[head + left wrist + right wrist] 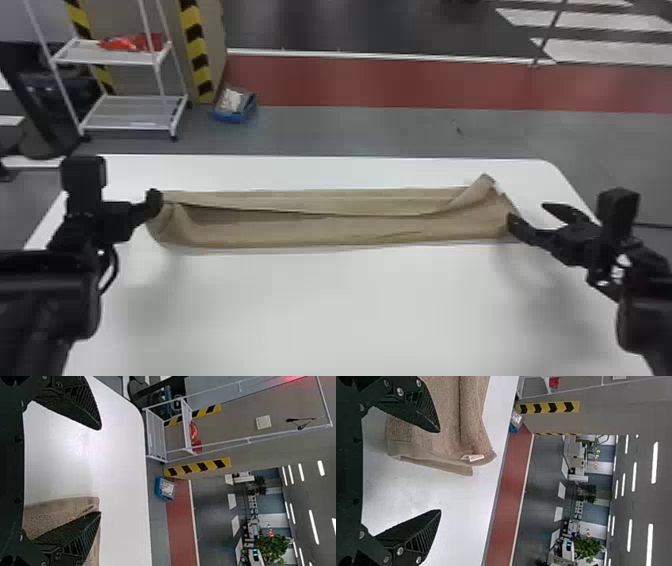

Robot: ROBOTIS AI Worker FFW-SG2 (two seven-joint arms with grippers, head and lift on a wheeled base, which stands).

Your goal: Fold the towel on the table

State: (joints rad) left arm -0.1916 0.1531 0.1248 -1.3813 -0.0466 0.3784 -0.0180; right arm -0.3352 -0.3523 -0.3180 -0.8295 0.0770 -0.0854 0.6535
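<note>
A brown towel point(320, 231) lies as a long strip across the white table point(330, 310), its right far corner turned up. At its left end stands my left gripper point(154, 198); in the left wrist view this gripper point(101, 471) is open, one finger over the towel point(59, 510), the other over bare table. Beside the right end is my right gripper point(527, 210), open, one fingertip overlapping the towel's edge. From the right wrist, the gripper point(440, 471) has one finger above the towel point(443, 399) and a small white label point(472, 457) shows at the towel's end.
The table's far edge point(320, 158) runs behind the towel, with its rounded right corner near the right gripper. Beyond it on the floor stand a white shelf rack point(131, 112) and a blue box point(234, 118). Bare tabletop extends in front of the towel.
</note>
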